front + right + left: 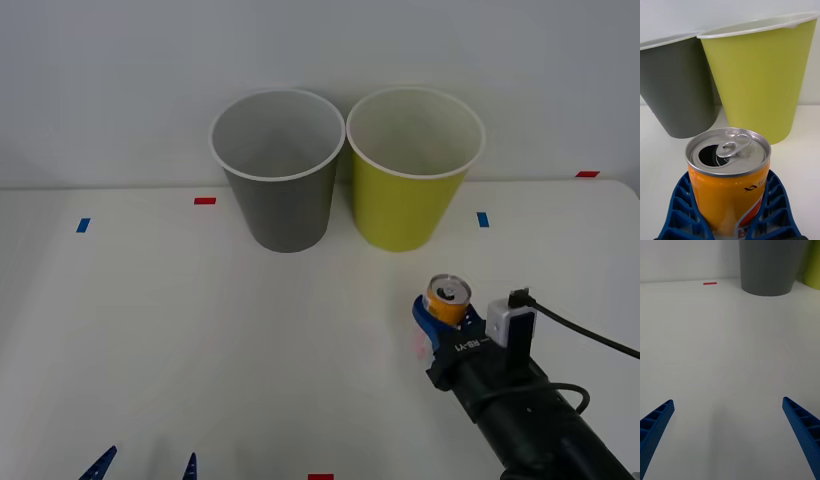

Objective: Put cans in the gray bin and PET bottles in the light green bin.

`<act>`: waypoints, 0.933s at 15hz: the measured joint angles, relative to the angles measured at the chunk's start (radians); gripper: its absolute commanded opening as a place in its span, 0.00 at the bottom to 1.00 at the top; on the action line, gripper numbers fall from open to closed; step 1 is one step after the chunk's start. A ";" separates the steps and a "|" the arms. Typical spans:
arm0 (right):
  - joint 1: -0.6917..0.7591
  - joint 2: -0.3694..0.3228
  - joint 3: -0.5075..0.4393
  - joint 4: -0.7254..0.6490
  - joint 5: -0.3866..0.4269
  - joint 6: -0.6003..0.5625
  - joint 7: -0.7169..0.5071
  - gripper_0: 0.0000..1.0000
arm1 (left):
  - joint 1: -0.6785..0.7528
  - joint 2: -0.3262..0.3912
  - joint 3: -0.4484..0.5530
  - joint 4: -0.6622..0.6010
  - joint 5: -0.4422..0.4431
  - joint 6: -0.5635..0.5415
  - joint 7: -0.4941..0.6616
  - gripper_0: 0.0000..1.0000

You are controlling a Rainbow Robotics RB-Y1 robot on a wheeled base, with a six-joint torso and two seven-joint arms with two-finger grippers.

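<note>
Fingers of the right gripper [730,221] are clamped on the can [729,176], blue ribbed pads hugging both sides of its orange body, the silver top with its pull-tab facing up and the can standing upright between them. From the front, that can [447,298] sits on the table's [200,350] right side, just in front of the light green bin [412,165]. That's the wrong target! The gray bin [277,165] stands right beside the green one, rims nearly touching, ahead of the fingers and off toward the robot's left.

So the job now, as I read it: lift well clear of the white rims before crossing, carry leftward past the green bin, centre the can over the gray opening, then release. Keep it upright, since the tab hole is open and I can't tell whether anything is inside. The grip looks low on the body, so a steady rise matters.

Left gripper [728,420] waits with fingers spread wide, low over bare table, the gray bin well ahead of its tips.
</note>
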State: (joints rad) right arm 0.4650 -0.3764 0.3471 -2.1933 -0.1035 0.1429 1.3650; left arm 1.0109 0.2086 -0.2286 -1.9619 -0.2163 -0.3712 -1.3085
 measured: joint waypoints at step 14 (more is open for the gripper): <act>-0.450 -0.037 -0.022 -0.255 -0.157 0.629 -0.001 0.06 | 0.000 0.000 0.000 0.000 0.000 0.000 0.000 1.00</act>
State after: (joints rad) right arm 0.0153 -0.4139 0.3251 -2.4480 -0.2608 0.7718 1.3640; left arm 1.0109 0.2086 -0.2286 -1.9620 -0.2163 -0.3712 -1.3085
